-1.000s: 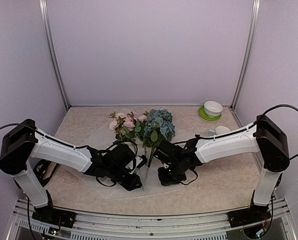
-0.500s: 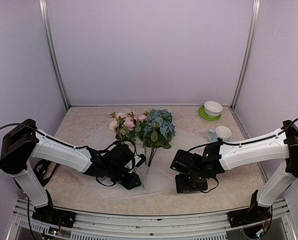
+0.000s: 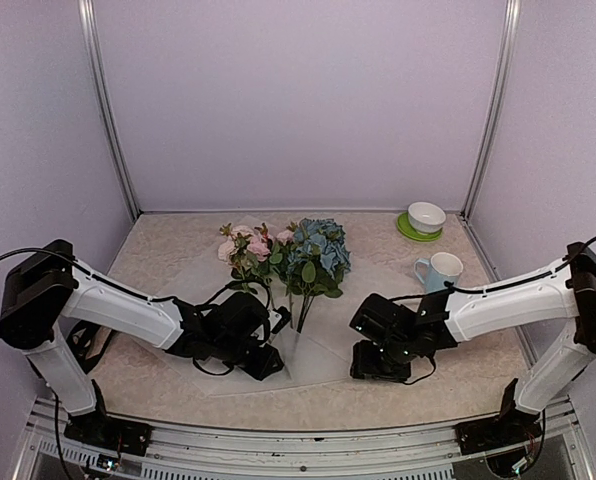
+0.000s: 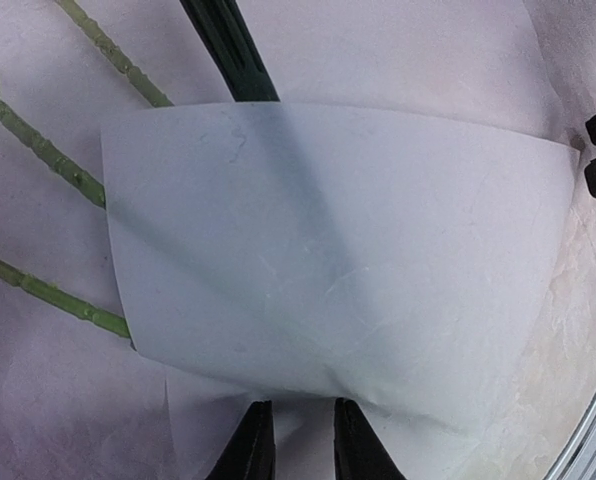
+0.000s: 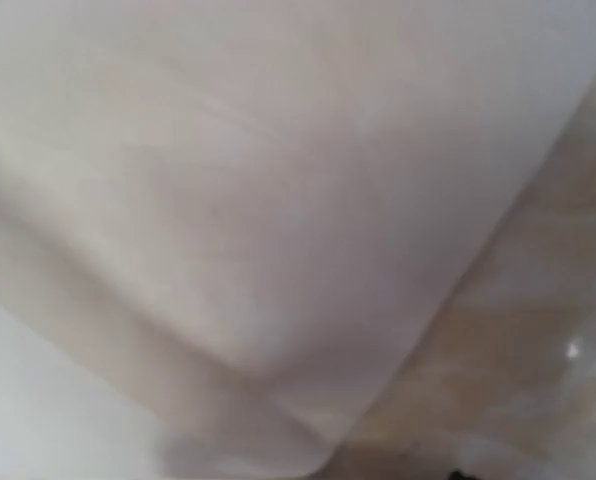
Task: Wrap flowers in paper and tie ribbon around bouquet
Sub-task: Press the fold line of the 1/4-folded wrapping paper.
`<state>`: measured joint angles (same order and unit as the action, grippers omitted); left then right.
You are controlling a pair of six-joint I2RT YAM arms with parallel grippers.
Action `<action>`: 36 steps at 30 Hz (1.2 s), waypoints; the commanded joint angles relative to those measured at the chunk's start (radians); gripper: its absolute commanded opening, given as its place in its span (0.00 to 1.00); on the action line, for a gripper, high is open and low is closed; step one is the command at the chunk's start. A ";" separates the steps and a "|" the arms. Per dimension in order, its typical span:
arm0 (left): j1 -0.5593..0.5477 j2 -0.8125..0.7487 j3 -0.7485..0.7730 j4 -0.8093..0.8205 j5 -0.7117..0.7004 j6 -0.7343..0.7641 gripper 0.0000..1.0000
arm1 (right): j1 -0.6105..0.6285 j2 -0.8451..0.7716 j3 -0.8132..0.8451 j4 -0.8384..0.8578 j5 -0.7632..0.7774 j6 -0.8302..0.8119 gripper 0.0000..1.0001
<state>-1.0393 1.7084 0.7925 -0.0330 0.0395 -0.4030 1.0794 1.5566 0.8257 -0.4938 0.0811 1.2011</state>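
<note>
The flowers (image 3: pixel 290 255), pink roses and a blue hydrangea, lie with heads toward the back and stems (image 4: pixel 40 150) toward me on the frosted white paper (image 3: pixel 318 360). A flap of the paper (image 4: pixel 328 260) is folded over the stem ends and arches up. My left gripper (image 3: pixel 270 365) is at that flap's near edge; in the left wrist view its fingertips (image 4: pixel 300 440) stand narrowly apart. My right gripper (image 3: pixel 371 367) hangs low by the paper's right edge. Its wrist view is blurred, showing only paper (image 5: pixel 278 200) and bare table (image 5: pixel 538 330), no fingers. The ribbon lies at the left, by my left arm.
A light blue mug (image 3: pixel 440 268) stands at the right, behind my right forearm. A white bowl on a green saucer (image 3: pixel 425 218) sits in the back right corner. Purple walls close in three sides. Cables trail beside my left arm's base (image 3: pixel 83 340).
My right arm drew back from the stems to the right and toward the near edge, uncovering the mug. The left arm and the flowers stayed put.
</note>
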 commanded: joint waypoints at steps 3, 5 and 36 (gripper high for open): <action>-0.002 0.006 -0.019 -0.108 0.005 0.030 0.23 | -0.001 0.061 0.030 0.051 -0.069 0.055 0.61; -0.002 -0.003 -0.009 -0.118 0.013 0.057 0.23 | 0.000 0.104 0.061 0.026 -0.089 0.044 0.61; 0.014 -0.157 0.182 -0.223 0.094 0.119 0.51 | 0.002 0.104 0.151 -0.092 0.027 -0.054 0.00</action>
<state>-1.0260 1.5585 0.9482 -0.2779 0.0616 -0.3130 1.0824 1.6768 0.9810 -0.5766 0.0891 1.1664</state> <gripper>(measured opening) 0.506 0.003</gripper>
